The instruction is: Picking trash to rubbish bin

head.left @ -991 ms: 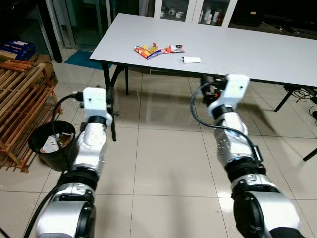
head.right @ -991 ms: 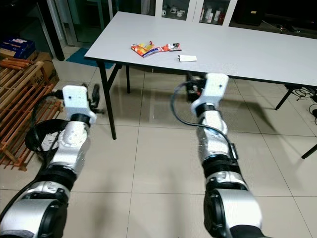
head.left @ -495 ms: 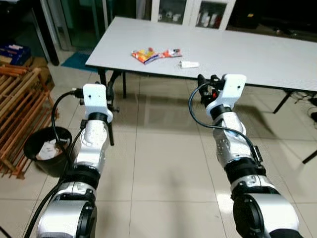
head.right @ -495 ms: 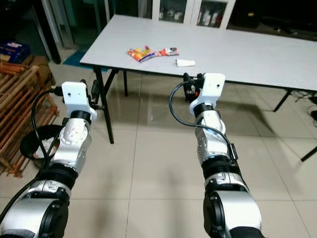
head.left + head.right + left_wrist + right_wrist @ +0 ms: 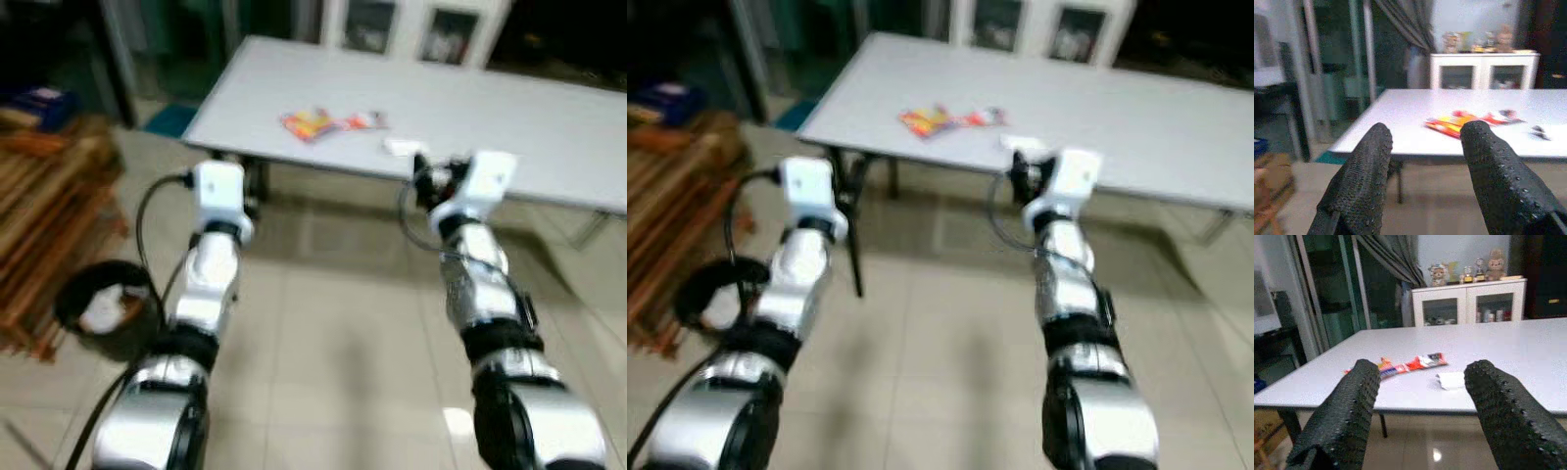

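White laminate is stretching out ahead: the worktop (image 5: 509, 108) is carrying the trash, and none of it is picked up yet. Colourful snack wrappers (image 5: 1396, 366) are lying near the front edge, with a small white scrap of paper (image 5: 1451, 380) just beside them. Both arms are reaching forward above worktop height. The left gripper (image 5: 1425, 161) is hanging with its jaws spread wide and nothing between them; the right gripper (image 5: 1420, 406) is likewise released and empty, framing the wrappers and scrap from short of the edge. Down on the tiled floor to the robot's left, the black rubbish bin (image 5: 103, 308) is waiting beside a wooden rack (image 5: 49, 225), some pale litter already showing inside it. By my read, the grasp, carry and drop all remain.
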### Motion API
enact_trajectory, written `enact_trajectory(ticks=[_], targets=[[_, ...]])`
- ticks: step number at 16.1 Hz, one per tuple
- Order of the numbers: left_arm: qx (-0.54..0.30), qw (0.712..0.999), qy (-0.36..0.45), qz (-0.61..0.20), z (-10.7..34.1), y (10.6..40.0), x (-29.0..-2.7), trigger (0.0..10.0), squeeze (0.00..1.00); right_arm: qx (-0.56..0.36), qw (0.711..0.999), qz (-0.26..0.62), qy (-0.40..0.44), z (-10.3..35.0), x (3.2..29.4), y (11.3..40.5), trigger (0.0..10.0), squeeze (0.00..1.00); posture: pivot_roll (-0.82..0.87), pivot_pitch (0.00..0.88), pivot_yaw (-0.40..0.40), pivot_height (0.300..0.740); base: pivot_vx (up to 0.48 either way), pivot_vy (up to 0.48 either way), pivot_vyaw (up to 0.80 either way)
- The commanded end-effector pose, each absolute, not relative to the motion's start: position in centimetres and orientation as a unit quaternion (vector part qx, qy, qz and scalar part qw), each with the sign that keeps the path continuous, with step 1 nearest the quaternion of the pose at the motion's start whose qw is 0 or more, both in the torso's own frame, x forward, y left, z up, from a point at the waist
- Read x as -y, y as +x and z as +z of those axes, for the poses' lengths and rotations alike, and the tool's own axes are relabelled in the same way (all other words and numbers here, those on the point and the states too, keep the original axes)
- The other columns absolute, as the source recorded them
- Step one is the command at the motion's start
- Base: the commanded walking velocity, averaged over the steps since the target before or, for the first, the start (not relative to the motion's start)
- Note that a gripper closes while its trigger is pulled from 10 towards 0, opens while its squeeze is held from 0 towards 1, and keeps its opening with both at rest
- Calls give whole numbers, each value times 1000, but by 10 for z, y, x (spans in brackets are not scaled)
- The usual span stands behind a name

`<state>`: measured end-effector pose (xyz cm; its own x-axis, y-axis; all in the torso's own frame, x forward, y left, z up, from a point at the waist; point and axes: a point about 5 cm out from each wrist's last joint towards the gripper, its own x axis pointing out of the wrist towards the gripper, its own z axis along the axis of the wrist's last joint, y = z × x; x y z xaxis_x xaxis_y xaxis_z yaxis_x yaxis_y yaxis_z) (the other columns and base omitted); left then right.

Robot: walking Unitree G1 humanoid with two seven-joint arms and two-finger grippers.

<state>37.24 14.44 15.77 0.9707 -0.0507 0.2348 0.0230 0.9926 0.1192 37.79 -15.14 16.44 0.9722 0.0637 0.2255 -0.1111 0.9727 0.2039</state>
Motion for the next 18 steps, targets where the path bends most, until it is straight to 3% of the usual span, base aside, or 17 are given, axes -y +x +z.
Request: enact_trajectory(ticks=[1,9,18], targets=[[117,991,67,-7,161,374,-156,10000,1000,115,985,68,113,171,135,380,10000,1000,36,0,-78,740,480,0,0],[98,992,71,-42,156,373,-149,10000,1000,104,984,71,125,169,131,380,10000,1000,40,0,-75,740,480,0,0],[93,991,74,-64,155,372,-146,10000,1000,101,984,71,129,168,129,379,10000,1000,43,4,-72,740,480,0,-711]])
